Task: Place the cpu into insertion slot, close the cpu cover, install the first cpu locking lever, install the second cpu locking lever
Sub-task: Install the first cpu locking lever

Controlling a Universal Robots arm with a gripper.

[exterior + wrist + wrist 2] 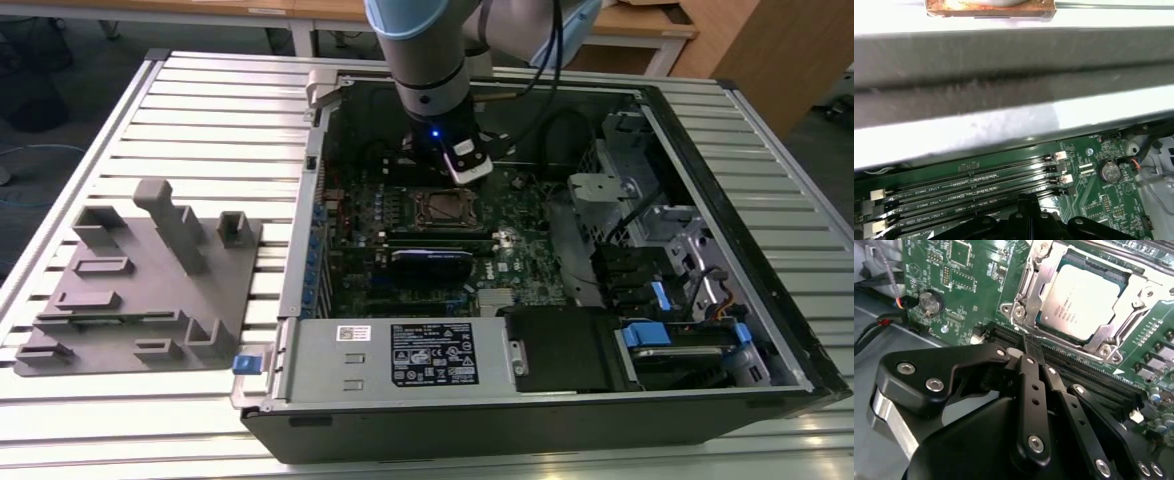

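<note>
Second wrist view: gripper (1030, 347) nearest the lens, black linkages splayed wide, fingertips (1026, 342) drawn tight together with nothing seen between them. The tip points down at the strip where the memory slots (1089, 372) meet the socket's edge; contact cannot be judged. Just past the tip, the cpu (1085, 299) lies flat, pale metal top up, framed by the cpu cover (1040, 277), which is folded down around it. Farther along the green board, a coin battery (931, 301).

First wrist view: gripper (1026, 200) low over the same memory slots (969, 192), coin battery (1110, 171) off to one side, the grey wall of the computer case (1004, 60) beyond.

Exterior view: arm (420, 50) drops from the upper edge, wrist close to vertical with a blue light lit, gripper (461, 168) reaching inside the open computer case (304, 200). It hangs just on the far side of the insertion slot (438, 208), mid-board. Power supply (400, 355) sits at the near wall. A grey fixture block (134, 280) rests on the slatted table (200, 110), at the exterior view's left, well apart from the arm.
</note>
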